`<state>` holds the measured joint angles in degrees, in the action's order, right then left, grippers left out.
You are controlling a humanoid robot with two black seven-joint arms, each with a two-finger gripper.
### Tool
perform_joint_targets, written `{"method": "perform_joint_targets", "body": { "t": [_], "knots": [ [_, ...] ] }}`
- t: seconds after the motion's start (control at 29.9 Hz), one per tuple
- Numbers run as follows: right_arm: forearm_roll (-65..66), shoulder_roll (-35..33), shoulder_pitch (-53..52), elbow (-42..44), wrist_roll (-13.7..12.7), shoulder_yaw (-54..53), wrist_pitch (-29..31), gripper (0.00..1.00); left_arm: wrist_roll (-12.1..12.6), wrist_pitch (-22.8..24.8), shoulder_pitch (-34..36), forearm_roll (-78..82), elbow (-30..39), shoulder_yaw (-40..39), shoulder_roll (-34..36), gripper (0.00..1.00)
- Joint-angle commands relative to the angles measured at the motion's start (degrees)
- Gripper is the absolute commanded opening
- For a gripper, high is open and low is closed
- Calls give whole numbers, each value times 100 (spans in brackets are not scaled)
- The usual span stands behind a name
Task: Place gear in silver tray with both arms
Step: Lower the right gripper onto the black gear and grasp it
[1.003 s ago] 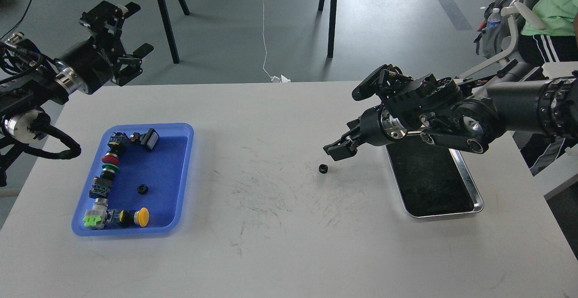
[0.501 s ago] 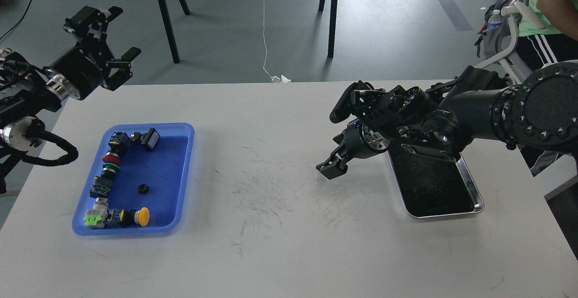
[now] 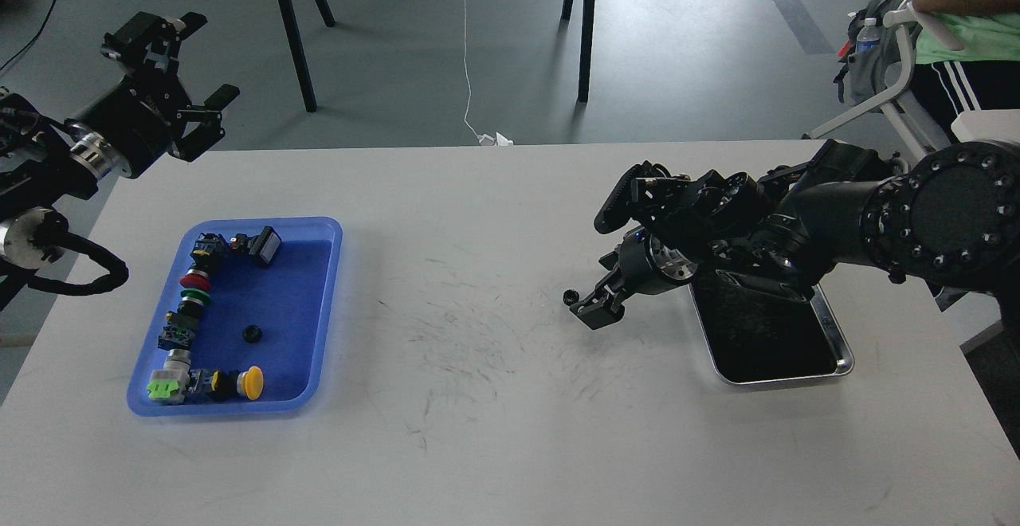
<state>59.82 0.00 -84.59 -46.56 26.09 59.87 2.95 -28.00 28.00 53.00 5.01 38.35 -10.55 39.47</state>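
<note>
A small black gear (image 3: 570,296) lies on the white table left of the silver tray (image 3: 837,367). The tray's black inside shows nothing in the part not hidden by my right arm. My right gripper (image 3: 594,312) is low over the table, its tip just right of the gear and close against it. Its dark fingers cannot be told apart. My left gripper (image 3: 201,60) is open and empty, raised beyond the table's far left corner. A second small black gear (image 3: 252,333) lies in the blue tray (image 3: 328,303).
The blue tray at the left also holds a row of push buttons and switches (image 3: 185,315) along its left and front sides. A person in a green shirt (image 3: 968,0) sits at the far right beside a white chair. Black stand legs (image 3: 291,28) stand behind the table.
My right gripper has dropped to the table and now sits just right of the gear, which has not moved. My left arm has drawn back to the left.
</note>
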Motion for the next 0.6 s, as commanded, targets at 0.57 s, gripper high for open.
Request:
{"method": "perform_joint_targets", "body": {
  "t": [0.57],
  "knots": [
    [-76, 0, 320, 252, 1, -336, -268, 90, 0, 0, -9, 0, 6, -97, 43, 99]
  ]
}}
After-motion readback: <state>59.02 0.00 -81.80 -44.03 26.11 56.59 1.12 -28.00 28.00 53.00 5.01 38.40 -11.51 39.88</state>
